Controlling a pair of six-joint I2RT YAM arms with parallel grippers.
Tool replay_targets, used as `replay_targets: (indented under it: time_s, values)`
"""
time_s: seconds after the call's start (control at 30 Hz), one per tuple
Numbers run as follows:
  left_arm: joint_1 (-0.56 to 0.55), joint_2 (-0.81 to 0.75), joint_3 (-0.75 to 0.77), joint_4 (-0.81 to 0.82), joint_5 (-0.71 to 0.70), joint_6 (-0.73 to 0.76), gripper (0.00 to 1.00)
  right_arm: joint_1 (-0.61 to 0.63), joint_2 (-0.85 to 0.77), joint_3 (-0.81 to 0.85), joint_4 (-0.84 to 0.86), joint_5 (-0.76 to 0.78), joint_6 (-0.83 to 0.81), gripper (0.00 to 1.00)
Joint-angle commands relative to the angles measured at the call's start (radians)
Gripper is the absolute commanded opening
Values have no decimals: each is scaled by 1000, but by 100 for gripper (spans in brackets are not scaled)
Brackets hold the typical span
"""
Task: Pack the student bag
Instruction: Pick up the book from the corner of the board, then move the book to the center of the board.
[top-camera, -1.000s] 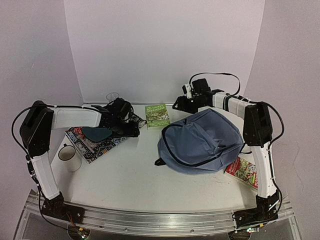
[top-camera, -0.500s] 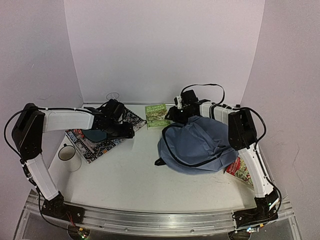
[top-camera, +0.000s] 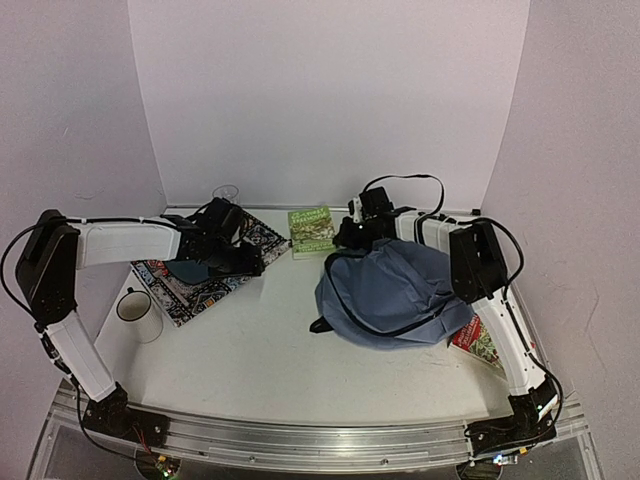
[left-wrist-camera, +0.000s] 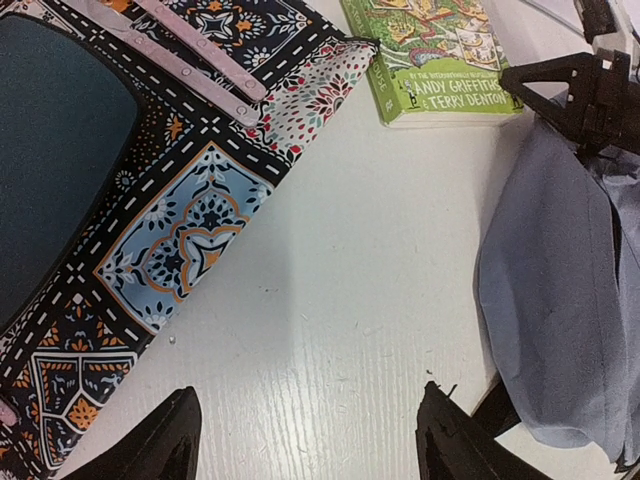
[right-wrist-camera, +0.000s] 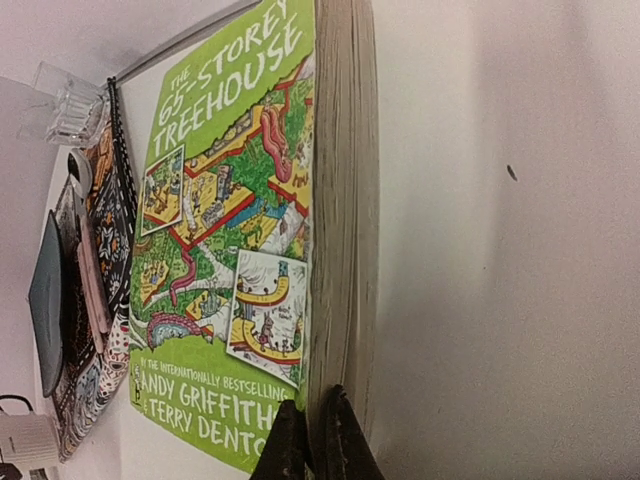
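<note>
The student bag (top-camera: 395, 290) lies slumped on the right half of the table (top-camera: 270, 370), with its far edge just beside a green book (top-camera: 313, 230). The right jaws are closed on the page side of the book, close to that far edge. The left jaws stand wide open and empty over bare table, between a patterned placemat (left-wrist-camera: 170, 220) and the bag.
</note>
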Motion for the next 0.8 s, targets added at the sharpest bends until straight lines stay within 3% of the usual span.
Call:
replay_targets:
  time_s: [0.0, 0.33, 0.57, 0.77]
  values:
    - [9, -62, -17, -3, -18, 1, 75, 21, -111, -155, 34, -64, 43, 0]
    - [25, -133, -36, 15, -4, -70, 75, 60, -395, -386, 189, -169, 193, 0]
    - [52, -221, -115, 72, 30, -218, 76, 143, -543, -541, 260, -131, 299, 0]
    - [74, -254, -220, 164, 141, -350, 77, 236, -657, -730, 369, -102, 407, 0]
